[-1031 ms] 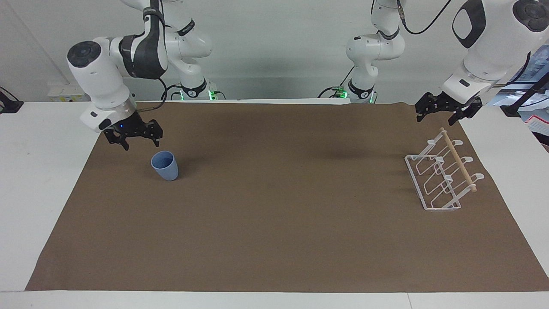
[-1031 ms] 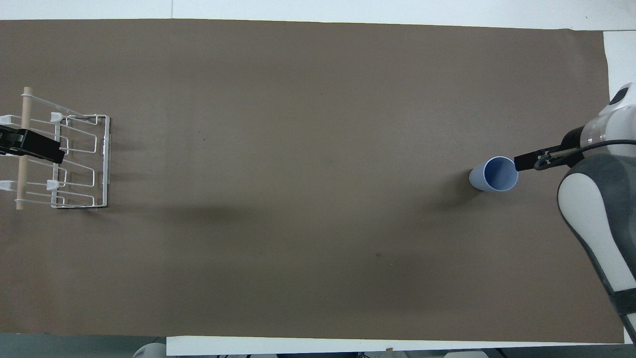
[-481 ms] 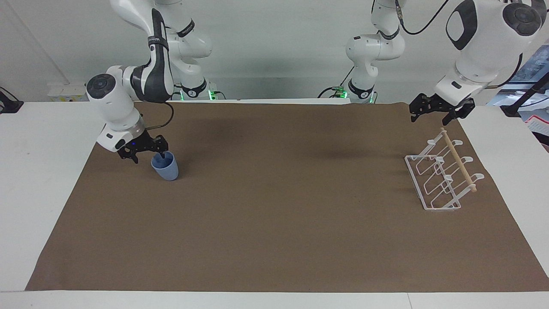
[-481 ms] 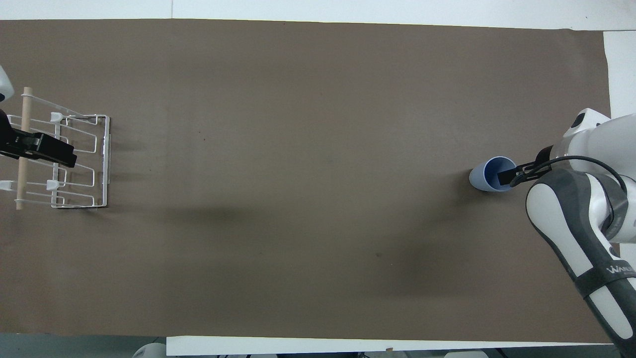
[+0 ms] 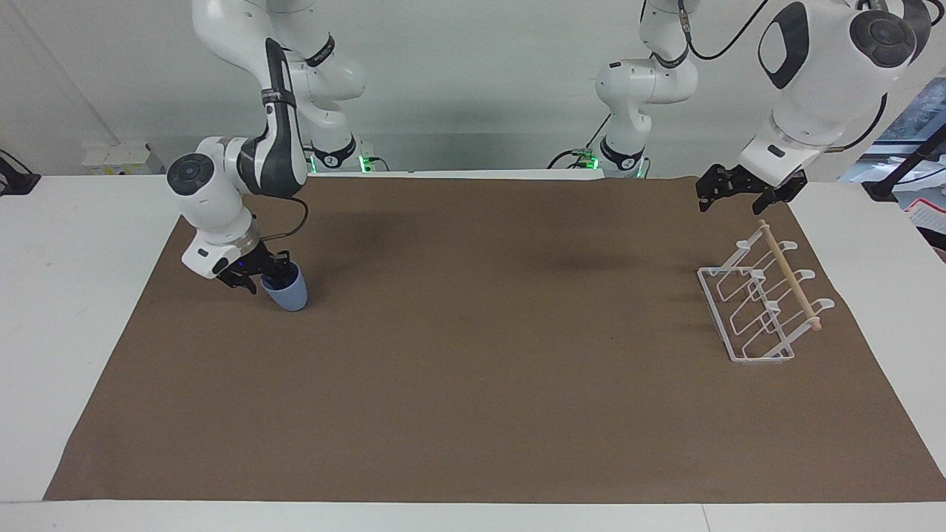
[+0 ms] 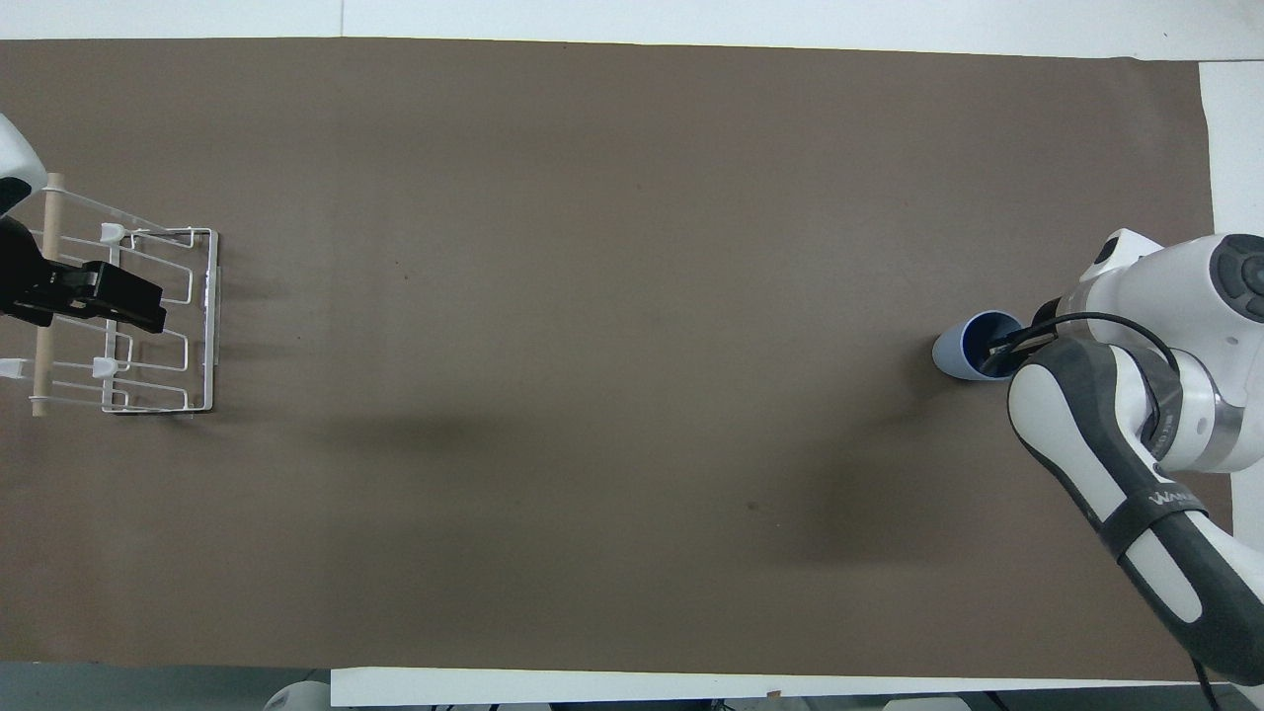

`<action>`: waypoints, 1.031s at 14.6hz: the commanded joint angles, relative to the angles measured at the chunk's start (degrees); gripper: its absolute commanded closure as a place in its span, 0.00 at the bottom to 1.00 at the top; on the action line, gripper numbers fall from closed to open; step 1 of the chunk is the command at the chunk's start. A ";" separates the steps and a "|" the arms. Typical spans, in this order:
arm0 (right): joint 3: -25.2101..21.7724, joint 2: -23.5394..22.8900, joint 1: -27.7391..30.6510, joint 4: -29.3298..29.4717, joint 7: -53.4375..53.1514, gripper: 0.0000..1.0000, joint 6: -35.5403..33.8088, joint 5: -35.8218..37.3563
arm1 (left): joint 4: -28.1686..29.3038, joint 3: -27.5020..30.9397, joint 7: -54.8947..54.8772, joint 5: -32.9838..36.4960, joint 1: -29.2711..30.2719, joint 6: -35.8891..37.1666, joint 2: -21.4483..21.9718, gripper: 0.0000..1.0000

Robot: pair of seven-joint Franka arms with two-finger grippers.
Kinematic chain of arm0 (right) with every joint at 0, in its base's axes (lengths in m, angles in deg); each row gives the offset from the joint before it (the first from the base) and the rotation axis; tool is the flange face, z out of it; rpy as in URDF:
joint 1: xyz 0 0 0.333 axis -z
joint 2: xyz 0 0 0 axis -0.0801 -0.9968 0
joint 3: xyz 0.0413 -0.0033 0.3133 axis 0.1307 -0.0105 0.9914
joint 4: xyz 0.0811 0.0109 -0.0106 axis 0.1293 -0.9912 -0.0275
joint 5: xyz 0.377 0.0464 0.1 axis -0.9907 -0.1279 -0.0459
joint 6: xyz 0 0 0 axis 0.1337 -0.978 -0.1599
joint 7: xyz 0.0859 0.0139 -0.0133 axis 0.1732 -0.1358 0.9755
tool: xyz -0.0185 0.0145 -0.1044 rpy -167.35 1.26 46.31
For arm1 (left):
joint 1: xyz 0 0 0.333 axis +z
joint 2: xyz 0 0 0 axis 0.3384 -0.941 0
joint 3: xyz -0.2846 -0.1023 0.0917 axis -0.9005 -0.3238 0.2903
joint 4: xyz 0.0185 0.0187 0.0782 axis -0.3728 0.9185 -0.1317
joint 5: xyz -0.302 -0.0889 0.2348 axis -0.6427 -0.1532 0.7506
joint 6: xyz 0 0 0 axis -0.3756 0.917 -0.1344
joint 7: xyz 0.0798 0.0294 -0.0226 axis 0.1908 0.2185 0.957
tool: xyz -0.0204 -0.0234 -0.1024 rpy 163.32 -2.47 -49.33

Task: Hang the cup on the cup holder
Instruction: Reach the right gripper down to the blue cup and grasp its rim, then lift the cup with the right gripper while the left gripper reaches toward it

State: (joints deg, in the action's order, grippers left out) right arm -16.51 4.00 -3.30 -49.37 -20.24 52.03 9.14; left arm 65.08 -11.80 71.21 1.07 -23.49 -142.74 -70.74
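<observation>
Brown mat (image 5: 473, 369) spans our table. Our cup holder (image 5: 761, 303) sits at the left arm's end beneath our waiting left gripper (image 5: 743, 191), whose jaws are fully open. At the right arm's end, our right gripper (image 5: 260, 277) straddles the upright cup's (image 5: 287, 292) rim, one finger inside, jaws apart, apparently ready to pinch its wall.

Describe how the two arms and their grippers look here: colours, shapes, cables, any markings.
Both arms are glossy white, rounded segments with dark grey panels and round dark joint caps. The right arm carries lettering on a dark band, and a thin black cable loops near its wrist. A black cable also trails along the left arm. The right gripper and the left gripper are black and angular. Green lights glow at both bases.
</observation>
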 commanded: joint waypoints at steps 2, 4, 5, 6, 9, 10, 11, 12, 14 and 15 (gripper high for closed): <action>0.43 -0.06 0.12 2.62 2.08 1.00 -3.88 -0.98 | 1.87 0.20 3.16 0.44 0.37 -0.15 1.57 0.00; 0.69 -1.03 -0.41 7.87 3.12 1.00 -12.12 -0.98 | 3.80 0.20 9.46 0.62 -0.16 0.55 2.62 0.00; 0.87 -1.20 -0.41 10.16 4.26 1.00 -15.65 -1.24 | 3.89 0.29 11.06 0.62 -0.07 0.30 2.62 0.00; 1.48 -1.03 -0.41 12.80 5.84 1.00 -19.42 -2.98 | 3.55 0.29 13.42 0.09 0.45 -0.40 2.36 0.00; 1.75 -1.03 -0.06 20.54 11.55 1.00 -31.46 -19.37 | 3.54 0.29 34.05 -3.95 0.46 -1.90 2.27 0.00; 1.75 -1.29 -0.06 21.60 11.57 1.00 -33.94 -28.05 | 3.46 0.20 37.49 -5.08 -0.06 -1.90 2.19 0.00; 1.66 -1.21 -0.06 21.27 11.40 1.00 -34.92 -34.93 | 2.85 0.29 41.88 -7.53 -0.24 -1.73 2.01 0.00; 1.75 -1.03 -0.41 21.00 9.57 1.00 -35.97 -41.17 | 2.49 0.20 46.45 -9.73 -0.33 -1.29 2.01 0.00; 2.27 -0.68 -3.11 20.03 3.25 1.00 -36.34 -49.55 | 2.31 -0.41 55.33 -13.17 -0.42 -0.68 2.01 0.00; 2.28 -0.68 -4.96 20.03 0.70 1.00 -35.99 -52.19 | 1.79 -1.72 59.46 -14.49 -0.51 -0.59 1.92 0.00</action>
State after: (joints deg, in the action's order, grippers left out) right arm -14.64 3.70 -5.47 -29.31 -14.82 15.98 -37.75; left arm 66.50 -12.31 122.93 -11.12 -23.58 -143.36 -70.03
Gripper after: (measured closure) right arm 0.956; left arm 0.000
